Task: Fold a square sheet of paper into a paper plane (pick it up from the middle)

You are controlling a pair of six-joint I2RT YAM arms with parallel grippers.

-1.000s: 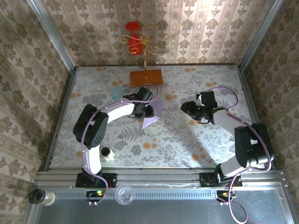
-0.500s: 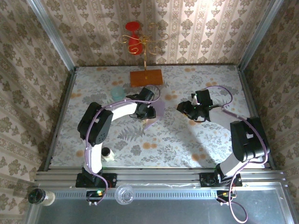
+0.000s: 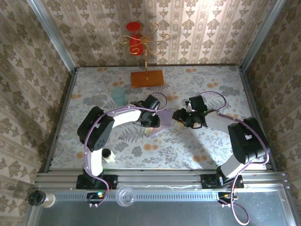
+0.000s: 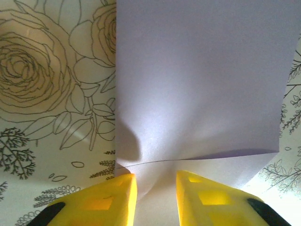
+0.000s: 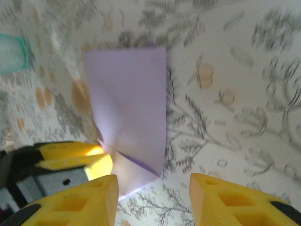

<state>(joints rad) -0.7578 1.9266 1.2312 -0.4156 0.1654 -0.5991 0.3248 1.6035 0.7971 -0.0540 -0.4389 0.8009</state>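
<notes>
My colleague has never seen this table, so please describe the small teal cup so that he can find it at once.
Begin at the orange-brown wooden board at the middle of the table's far edge. Left of it and a little nearer stands the pale teal cup. Its translucent teal colour sets it apart from the brown board and the lilac paper sheet.

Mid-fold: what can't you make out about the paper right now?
Top view: left gripper covers part of the square sheet of paper; fold hidden.
Left wrist: frame's bottom edge cuts off the sheet between the fingers; grip unclear.
Right wrist: blurred; teal cup cropped at left edge.
</notes>
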